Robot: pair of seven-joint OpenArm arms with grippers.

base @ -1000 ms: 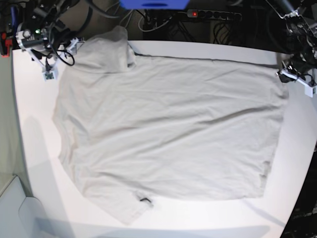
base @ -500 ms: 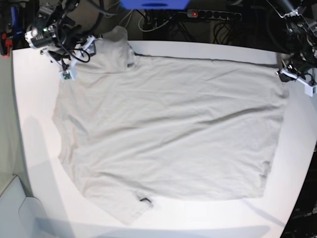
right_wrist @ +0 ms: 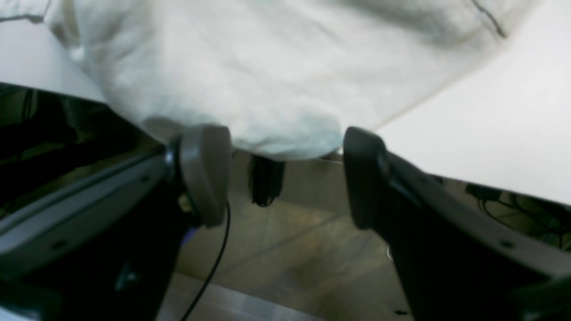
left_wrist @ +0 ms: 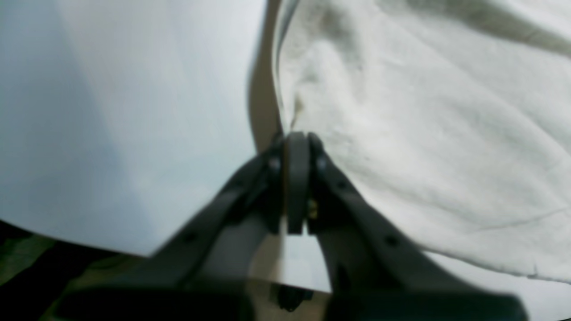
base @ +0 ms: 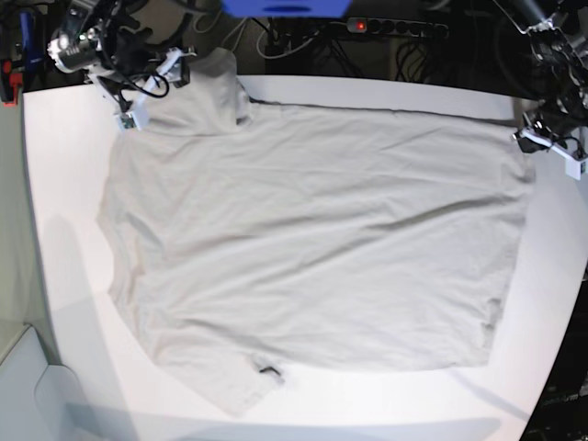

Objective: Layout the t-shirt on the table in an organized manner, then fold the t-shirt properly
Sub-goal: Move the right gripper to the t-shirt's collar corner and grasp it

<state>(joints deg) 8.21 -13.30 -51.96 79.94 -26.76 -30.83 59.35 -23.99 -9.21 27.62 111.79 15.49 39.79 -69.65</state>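
The light grey-beige t-shirt [base: 312,230] lies spread out and wrinkled across the white table [base: 64,230]. One short sleeve [base: 207,92] reaches the far edge at the back left. My right gripper [base: 154,90] is at that sleeve. In the right wrist view it [right_wrist: 285,178] is open, and the sleeve's end [right_wrist: 276,133] hangs over the table edge between its fingers [right_wrist: 205,174]. My left gripper [base: 542,140] is at the shirt's far right corner. In the left wrist view it [left_wrist: 296,138] is shut on the lifted hem of the t-shirt [left_wrist: 424,133].
A power strip with a red light [base: 395,28], cables and a blue object [base: 285,7] lie behind the far edge. A white box [base: 28,386] stands off the table's front left. Bare tabletop [left_wrist: 134,111] borders the shirt except where the sleeve reaches the far edge.
My right arm has moved from the table's back left towards the far edge and to the right, up to the sleeve. The left arm and the shirt have not moved.
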